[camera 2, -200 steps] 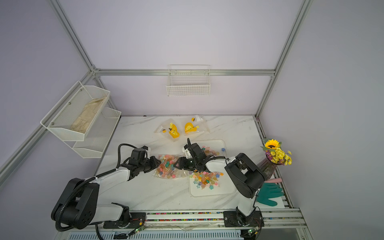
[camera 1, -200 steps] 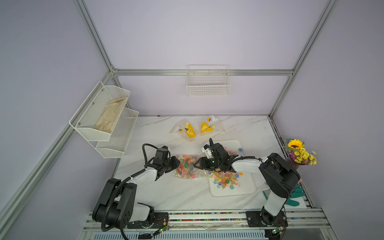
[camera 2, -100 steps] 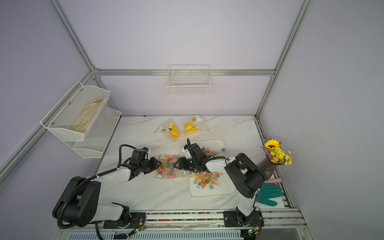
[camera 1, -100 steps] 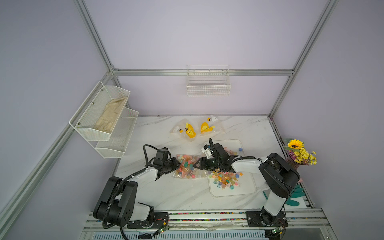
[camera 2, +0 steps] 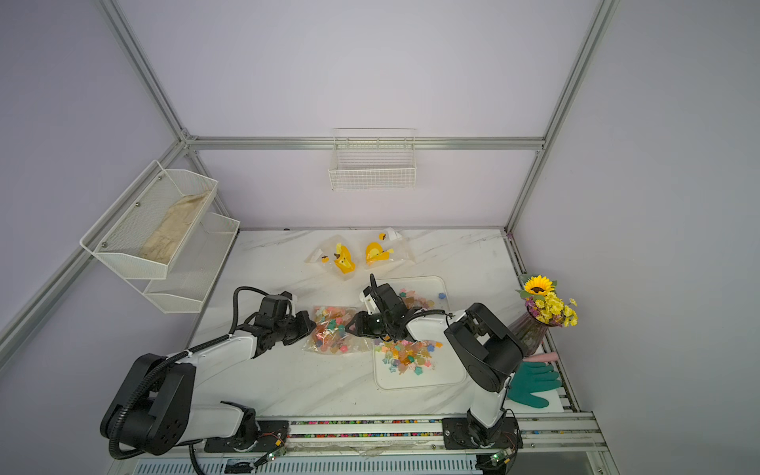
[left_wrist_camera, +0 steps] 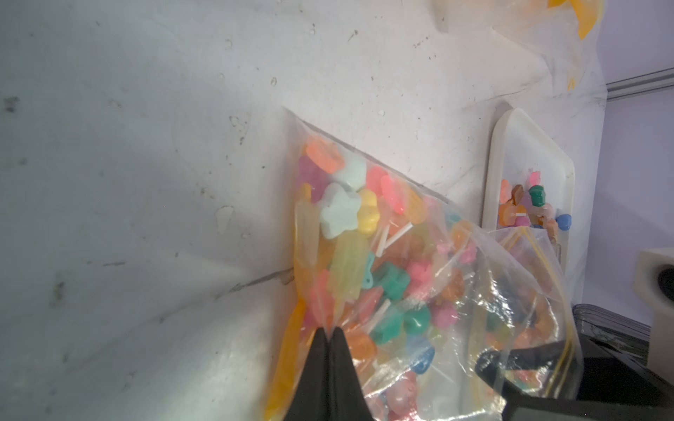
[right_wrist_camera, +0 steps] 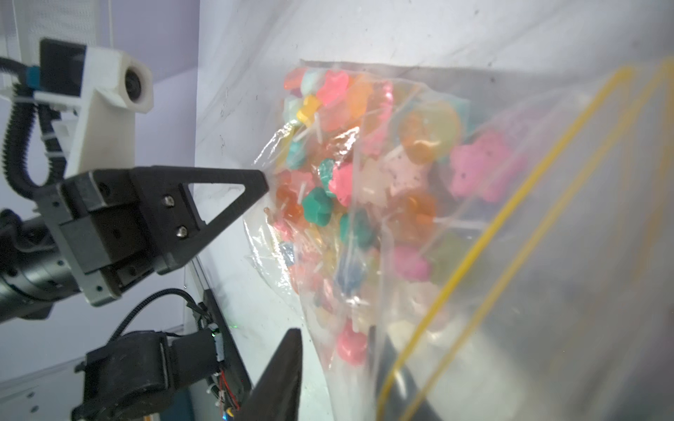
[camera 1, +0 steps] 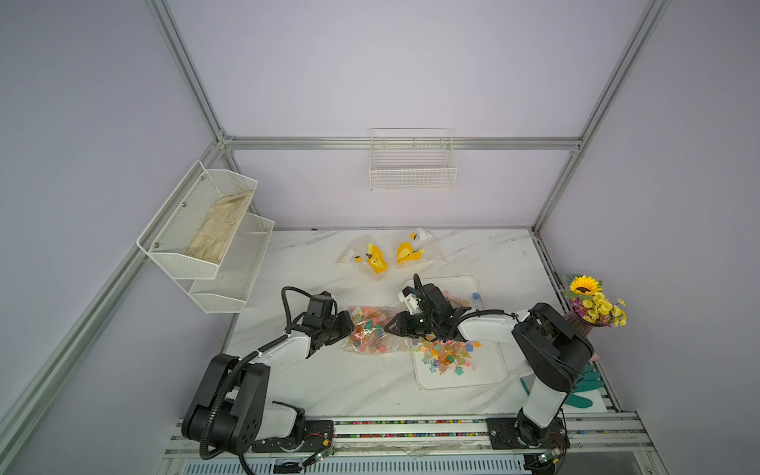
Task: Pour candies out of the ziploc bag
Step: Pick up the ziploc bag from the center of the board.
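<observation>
Tray [camera 1: 485,372] is the reference; its near half carries a loose heap of candies [camera 1: 446,354], already out. The bag [camera 1: 372,332] lies on the table [camera 1: 329,382] just off the tray's left rim; its mouth, with the yellow zip lines, faces the tray and its closed bottom faces away; it is well filled, so the job is judged part done.

The left gripper [left_wrist_camera: 329,333] is at the bag end farthest from the tray; its tips are pressed together, pinching a fold of bottom film. The right gripper [camera 1: 390,327] is at the end beside the tray; one finger is outside the mouth, the other shows dark through the plastic; the jaws stand somewhat apart, and I cannot tell if they bite the lip.

Handling, judged: the film is thin, limp and slick; the load is light but loose and shifts as one mass; the sticks will likely snag in folds. The best hold is the bottom seam or corners, clear of candy, raised so the load slides mouthward; the lip should be kept open over the tray.

A few candies lie at the tray's far end; beyond its far left corner are duck packs [camera 1: 380,259], not involved.
</observation>
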You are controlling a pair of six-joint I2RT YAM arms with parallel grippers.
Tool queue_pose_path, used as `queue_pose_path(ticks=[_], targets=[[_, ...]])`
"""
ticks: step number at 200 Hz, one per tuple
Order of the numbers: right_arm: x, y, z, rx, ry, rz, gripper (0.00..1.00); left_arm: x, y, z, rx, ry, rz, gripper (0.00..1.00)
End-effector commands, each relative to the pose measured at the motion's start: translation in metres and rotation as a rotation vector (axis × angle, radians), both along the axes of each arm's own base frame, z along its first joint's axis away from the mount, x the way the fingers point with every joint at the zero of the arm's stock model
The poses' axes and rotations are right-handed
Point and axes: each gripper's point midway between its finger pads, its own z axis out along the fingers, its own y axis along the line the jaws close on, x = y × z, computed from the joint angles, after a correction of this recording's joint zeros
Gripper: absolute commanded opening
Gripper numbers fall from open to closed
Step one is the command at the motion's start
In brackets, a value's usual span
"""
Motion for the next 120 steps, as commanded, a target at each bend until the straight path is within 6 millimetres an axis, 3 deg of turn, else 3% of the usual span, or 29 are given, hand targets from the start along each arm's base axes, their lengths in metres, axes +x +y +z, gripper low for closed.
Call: queue_pose_path(ticks=[1, 43, 120], targets=[[0.002, 0.009, 0.012, 0.039, -0.030, 0.021, 0.21, -0.006, 0.001, 0.005, -0.010, -0.014, 0.002, 0.00], [0.003, 0.010, 0.022, 0.054, -0.053, 0.026, 0.00, -0.007, 0.002, 0.018, -0.015, -0.034, 0.007, 0.00], [0.013, 0.018, 0.050, 0.091, -0.120, 0.031, 0.00, -0.004, 0.003, 0.056, -0.029, -0.109, 0.015, 0.00]])
